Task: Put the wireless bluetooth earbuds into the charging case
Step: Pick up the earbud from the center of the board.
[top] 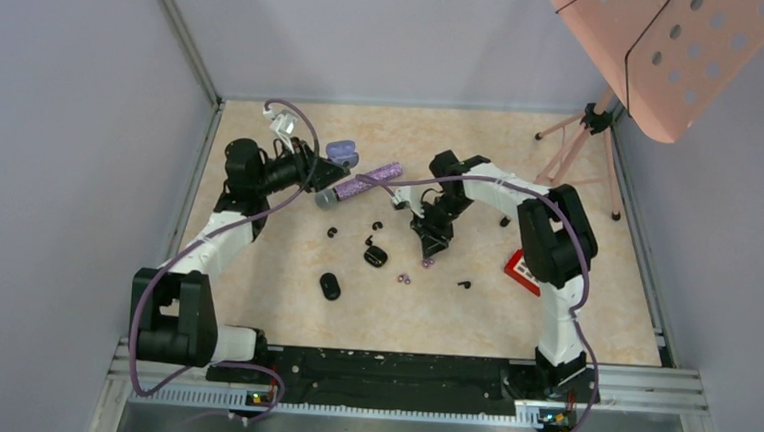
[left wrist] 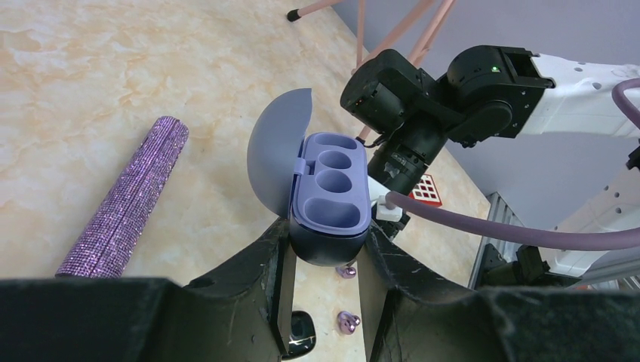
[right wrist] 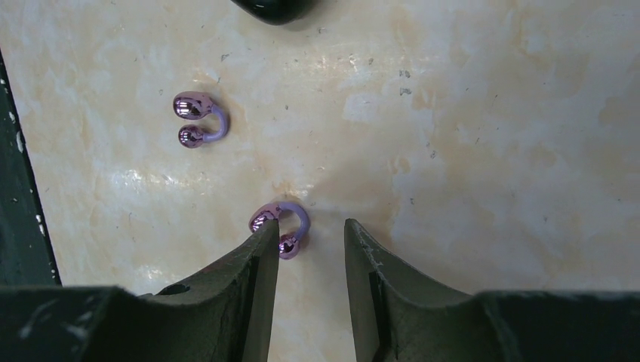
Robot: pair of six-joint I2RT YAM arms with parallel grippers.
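My left gripper (left wrist: 328, 243) is shut on the base of the lilac charging case (left wrist: 330, 192), held above the table with its lid (left wrist: 275, 147) swung open and its wells empty. In the top view the case (top: 343, 152) sits at the back left. Two lilac earbuds (right wrist: 198, 119) lie on the table. My right gripper (right wrist: 309, 226) is open low over the nearer earbud (right wrist: 290, 226), whose one end is tucked under the left fingertip (right wrist: 266, 234). From above, this gripper (top: 430, 251) is at mid-table, with one lilac earbud (top: 404, 277) just to its left.
A purple glitter microphone (top: 360, 185) lies beside the left gripper. Two black oval cases (top: 330, 286) (top: 375, 257) and small black earbuds (top: 332, 232) (top: 464, 282) are scattered mid-table. A red item (top: 522, 270) lies at the right, a pink music stand (top: 604, 119) at the back right.
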